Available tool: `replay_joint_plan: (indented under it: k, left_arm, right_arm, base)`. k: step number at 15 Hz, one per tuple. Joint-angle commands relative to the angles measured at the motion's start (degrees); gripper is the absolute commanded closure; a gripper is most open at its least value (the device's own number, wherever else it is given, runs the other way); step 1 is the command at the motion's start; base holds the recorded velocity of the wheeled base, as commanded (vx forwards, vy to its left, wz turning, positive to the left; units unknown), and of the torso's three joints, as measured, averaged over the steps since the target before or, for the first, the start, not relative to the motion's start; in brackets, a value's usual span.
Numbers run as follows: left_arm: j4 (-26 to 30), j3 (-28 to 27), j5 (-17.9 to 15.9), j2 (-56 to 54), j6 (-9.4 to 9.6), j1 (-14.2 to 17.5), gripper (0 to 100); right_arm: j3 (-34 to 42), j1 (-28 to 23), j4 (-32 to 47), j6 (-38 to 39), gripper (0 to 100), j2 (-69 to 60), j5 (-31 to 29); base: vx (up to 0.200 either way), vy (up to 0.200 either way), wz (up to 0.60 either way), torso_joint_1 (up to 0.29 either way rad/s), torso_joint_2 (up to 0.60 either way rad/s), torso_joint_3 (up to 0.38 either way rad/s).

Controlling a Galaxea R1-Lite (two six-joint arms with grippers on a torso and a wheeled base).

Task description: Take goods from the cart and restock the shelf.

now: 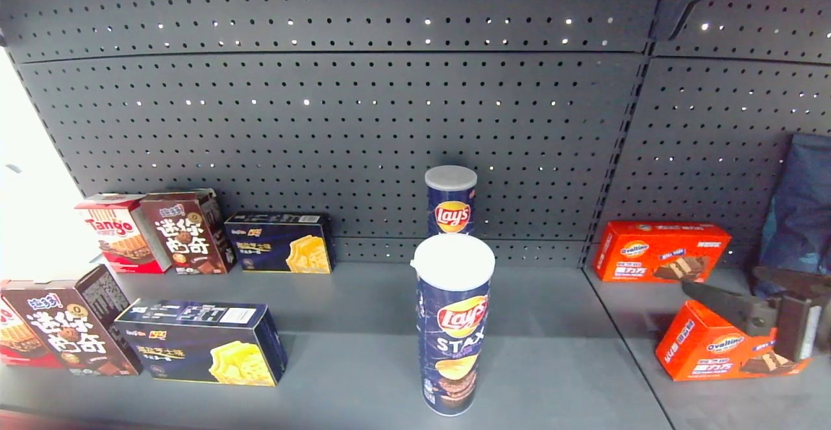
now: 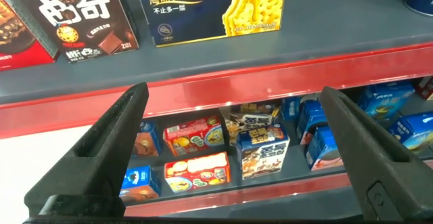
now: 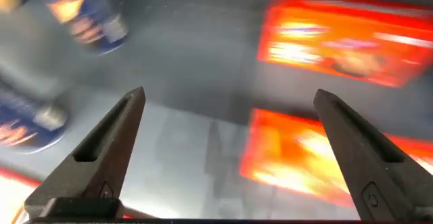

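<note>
Take the shelf board as a clock face, with 6 o'clock nearest the robot.

The left gripper (image 2: 233, 90) hangs just outside the shelf's red front lip (image 2: 270, 82). Its jaws are spread wide with nothing between them. Below and beyond them, small cartons (image 2: 264, 149) stand in rows on a lower shelf.

On the shelf (image 1: 558, 339), the front chips can (image 1: 452, 326) stands upright at about 6 o'clock with its white lid on. At 8 o'clock lies the front cheese-wafer box (image 1: 201, 342), dark blue, and the front chocolate box (image 1: 71, 326), brown, is just beside it at its 9 o'clock.

At 4 o'clock the right gripper (image 3: 228, 97) hovers over the front orange box (image 1: 714, 352), which lies askew. This gripper's jaws are also wide apart and grip nothing.

Farther back, the rear chips can (image 1: 450, 199) stands upright at 12 o'clock, close to the pegboard back panel (image 1: 324, 112). Around 10 o'clock the rear cheese-wafer box (image 1: 280, 243), the rear chocolate box (image 1: 185, 230) and a red wafer box (image 1: 117, 232) stand side by side. At 2 o'clock the rear orange box (image 1: 662, 251) lies against the back panel, with a dark blue bag (image 1: 802, 209) near it at its 3 o'clock.
</note>
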Motion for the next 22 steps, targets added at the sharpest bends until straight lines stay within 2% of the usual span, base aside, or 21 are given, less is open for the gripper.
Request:
replay_joint_plan:
  k: [1, 3, 4, 6, 8, 10, 11, 17, 19, 22]
  left_arm:
    - [0.0, 0.0, 0.0, 0.1, 0.02, 0.0, 0]
    - [0.0, 0.0, 0.1, 0.1, 0.02, 0.0, 0]
    - [0.0, 0.0, 0.0, 0.1, 0.02, 0.0, 0]
    - [0.0, 0.0, 0.0, 0.1, 0.02, 0.0, 0]
    - [0.0, 0.0, 0.0, 0.1, 0.02, 0.0, 0]
    - [0.0, 0.0, -0.1, 0.1, 0.02, 0.0, 0]
    - [0.0, 0.0, -0.1, 0.1, 0.02, -0.3, 0]
    - [0.0, 0.0, -0.8, 0.1, -0.07, -0.3, 0]
    - [0.0, 0.0, -0.3, 0.1, -1.21, -0.3, 0]
    - [0.0, 0.1, 0.3, 0.1, -0.33, -0.2, 0]
  right_arm:
    - [14.0, -6.9, -1.0, -0.4, 0, -20.8, -4.7]
    - [24.8, -11.7, -0.5, -0.5, 0, -34.7, -9.4]
    - [27.5, -15.5, 0.8, -0.5, 0, -40.2, -9.3]
    - [29.7, -19.5, 6.4, -0.6, 0, -50.7, -7.4]
    - [29.8, -20.0, 12.3, -3.1, 0, -59.2, -4.6]
    - [30.4, -20.0, 10.4, -4.4, 0, -59.2, 2.9]
    - [30.7, -20.0, 10.1, -4.4, 0, -59.2, 10.2]
    - [32.3, -20.0, 9.8, -4.1, 0, -59.2, 10.1]
    - [32.3, -20.0, 9.8, -4.0, 0, -59.2, 10.1]
    - [32.3, -20.0, 9.8, -4.1, 0, -59.2, 10.1]
  base:
    - [0.000, 0.000, 0.00, 0.000, 0.00, 0.000]
    - [0.000, 0.000, 0.00, 0.000, 0.00, 0.000]
    - [0.000, 0.000, 0.00, 0.000, 0.00, 0.000]
    - [0.000, 0.000, 0.00, 0.000, 0.00, 0.000]
    - [0.000, 0.000, 0.00, 0.000, 0.00, 0.000]
    - [0.000, 0.000, 0.00, 0.000, 0.00, 0.000]
    - [0.000, 0.000, 0.00, 0.000, 0.00, 0.000]
    - [0.000, 0.000, 0.00, 0.000, 0.00, 0.000]
    - [0.000, 0.000, 0.00, 0.000, 0.00, 0.000]
    - [0.000, 0.000, 0.00, 0.000, 0.00, 0.000]
